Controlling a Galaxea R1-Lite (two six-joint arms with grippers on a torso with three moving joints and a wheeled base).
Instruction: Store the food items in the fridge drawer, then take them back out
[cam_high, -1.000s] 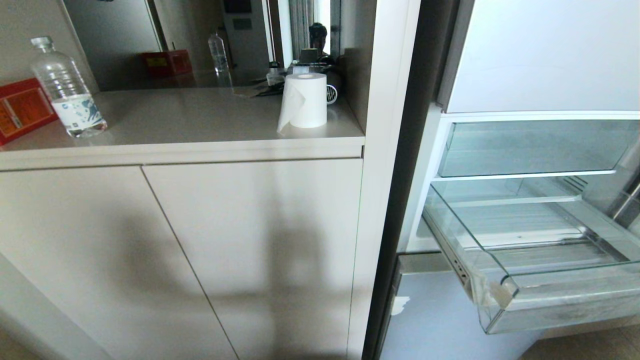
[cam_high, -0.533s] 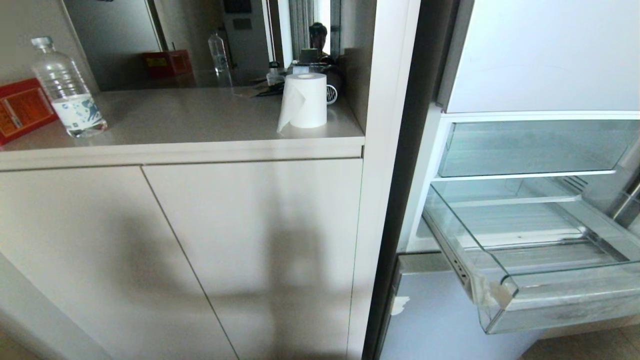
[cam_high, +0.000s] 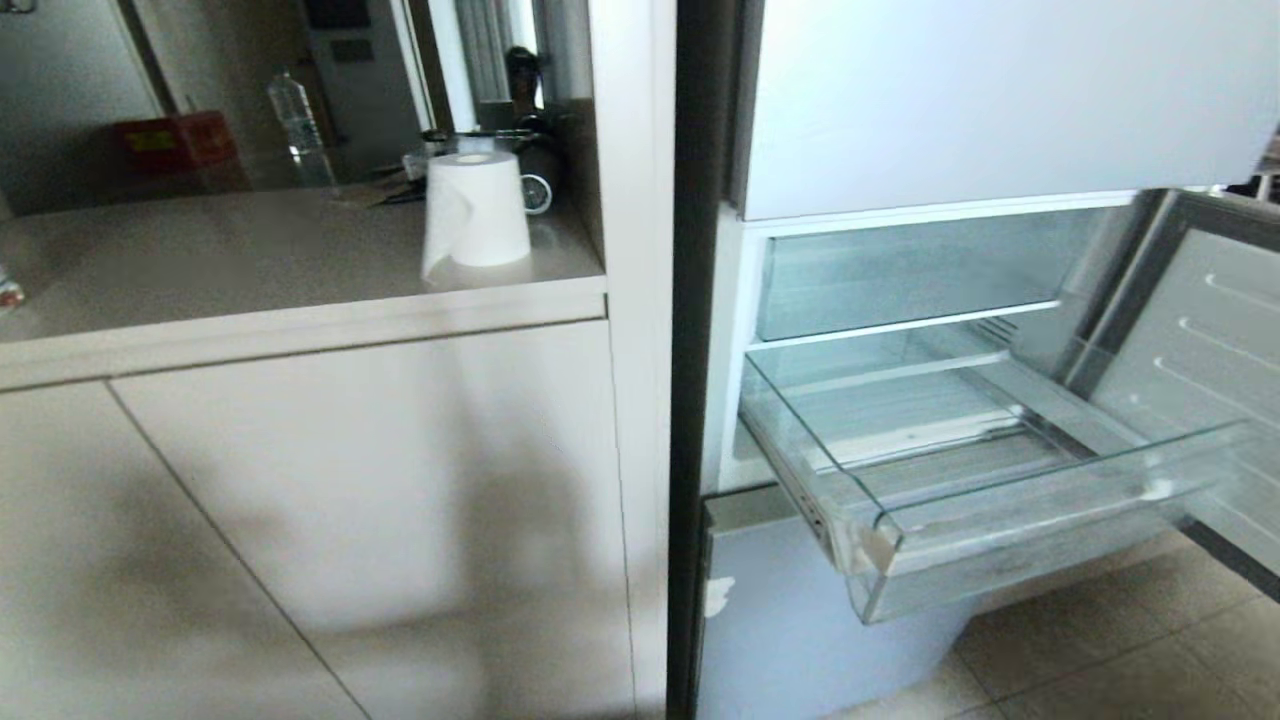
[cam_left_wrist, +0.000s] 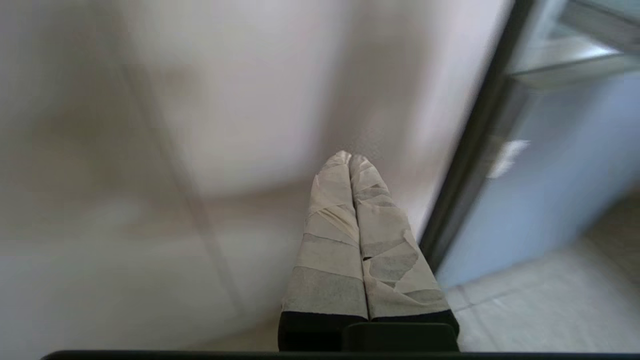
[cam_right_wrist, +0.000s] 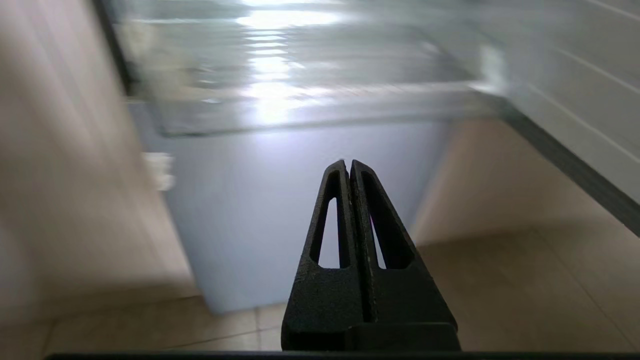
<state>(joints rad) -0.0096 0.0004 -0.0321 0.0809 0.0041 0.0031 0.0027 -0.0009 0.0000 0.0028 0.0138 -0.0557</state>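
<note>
- Fridge drawer (cam_high: 1000, 540) pulled out of the open fridge, clear front lip toward the camera, ribbed floor bare; no fruit seen in any view.
- Second clear bin (cam_high: 900, 275) directly above, pushed in.
- Frosted blue-grey bottom fridge front (cam_high: 790, 620) below the drawer, closed; small white patch near its left edge.
- Fridge door (cam_high: 1200, 370) swung open at right, ribbed inner liner facing in.
- Beige cabinet (cam_high: 350, 500) left of the fridge, doors closed; countertop (cam_high: 200, 270) on top.
- On the countertop: white paper roll (cam_high: 475, 212) upright near the right end, loose sheet hanging down its front; small clock-like item just behind it, too small to tell more.
- Water bottle (cam_high: 295, 115) and red box (cam_high: 175, 142) farther back, apparently mirror reflections.
- Left gripper (cam_left_wrist: 350, 159): tape-wrapped fingers pressed together, nothing held, low in front of the cabinet door beside the fridge's dark edge.
- Right gripper (cam_right_wrist: 348, 164): black fingers pressed together, nothing held, pointed at the blue-grey front below the drawer, over tiled floor (cam_right_wrist: 525, 290).
- Neither arm seen from the head camera.
</note>
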